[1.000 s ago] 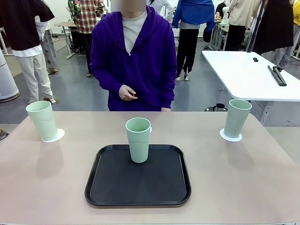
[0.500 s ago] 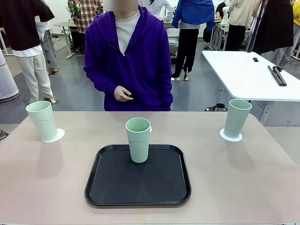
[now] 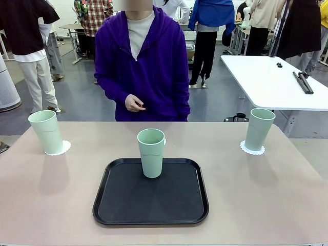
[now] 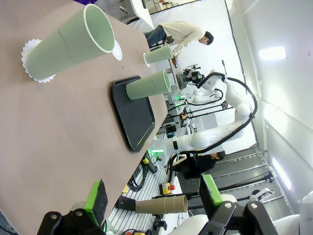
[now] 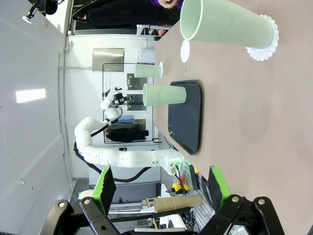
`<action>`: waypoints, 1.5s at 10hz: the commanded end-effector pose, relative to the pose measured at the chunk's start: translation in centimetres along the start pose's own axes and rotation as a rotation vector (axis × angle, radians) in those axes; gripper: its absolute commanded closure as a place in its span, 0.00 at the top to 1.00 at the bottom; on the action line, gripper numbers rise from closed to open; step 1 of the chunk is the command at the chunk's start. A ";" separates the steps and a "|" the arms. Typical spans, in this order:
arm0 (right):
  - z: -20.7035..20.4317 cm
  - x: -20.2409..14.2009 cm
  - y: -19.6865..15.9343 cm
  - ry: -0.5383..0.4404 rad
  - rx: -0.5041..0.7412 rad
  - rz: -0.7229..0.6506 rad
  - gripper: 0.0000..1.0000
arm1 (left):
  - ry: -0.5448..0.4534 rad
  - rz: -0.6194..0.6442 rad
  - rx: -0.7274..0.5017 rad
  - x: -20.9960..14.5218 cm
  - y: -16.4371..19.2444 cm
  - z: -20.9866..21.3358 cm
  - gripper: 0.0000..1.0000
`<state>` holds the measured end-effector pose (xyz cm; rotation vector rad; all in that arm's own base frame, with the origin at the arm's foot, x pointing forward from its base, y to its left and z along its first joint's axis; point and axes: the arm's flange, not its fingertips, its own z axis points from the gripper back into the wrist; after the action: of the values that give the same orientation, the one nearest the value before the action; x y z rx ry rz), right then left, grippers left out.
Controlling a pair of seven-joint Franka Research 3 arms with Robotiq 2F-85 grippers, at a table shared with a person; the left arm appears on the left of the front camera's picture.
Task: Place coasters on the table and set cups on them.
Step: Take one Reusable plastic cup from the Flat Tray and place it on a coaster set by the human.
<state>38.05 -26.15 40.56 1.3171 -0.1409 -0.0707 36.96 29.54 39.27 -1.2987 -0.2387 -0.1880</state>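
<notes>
Two cups stand on doily coasters on the table, well left and right of the black tray. The third cup stands on the tray's far part. The third coaster lies bare just beyond the tray's far rim. The left gripper and right gripper hang wide open, holding nothing. By my judgement the last cup remains to be set: grasp it, lift it over the rim, and centre it on that doily.

Busy lab hall; grey floor; white work table; people standing about in the background
</notes>
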 end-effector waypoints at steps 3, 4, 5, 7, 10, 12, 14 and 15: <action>-1.1 1.2 2.1 0.083 -0.099 0.095 1.00 | 0.000 0.003 0.011 0.0 -0.2 0.1 1.00; -2.8 2.1 5.3 0.158 -0.220 0.179 1.00 | 0.000 0.003 0.011 0.0 -0.2 0.1 1.00; -4.2 2.6 8.6 0.250 -0.331 0.262 1.00 | 0.000 0.003 0.011 0.0 -0.2 0.1 1.00; -7.7 3.6 15.5 0.376 -0.528 0.440 1.00 | 0.000 0.003 0.011 0.0 -0.2 0.1 1.00; -16.8 2.9 21.6 0.569 -0.673 0.747 1.00 | 0.000 0.003 0.011 0.0 -0.2 0.1 1.00; -24.5 0.9 22.7 0.705 -0.771 0.910 1.00 | 0.000 0.003 0.011 0.0 -0.2 0.1 1.00; -30.9 0.0 22.4 0.748 -0.897 1.034 1.00 | 0.000 0.003 0.011 0.0 -0.2 0.1 1.00; -33.7 -0.2 21.5 0.752 -0.939 1.066 1.00 | 0.000 0.003 0.011 0.0 -0.2 0.1 1.00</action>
<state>42.07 11.39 54.99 0.2327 -0.0833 1.1393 37.00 29.49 39.30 -1.2990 -0.2383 -0.1899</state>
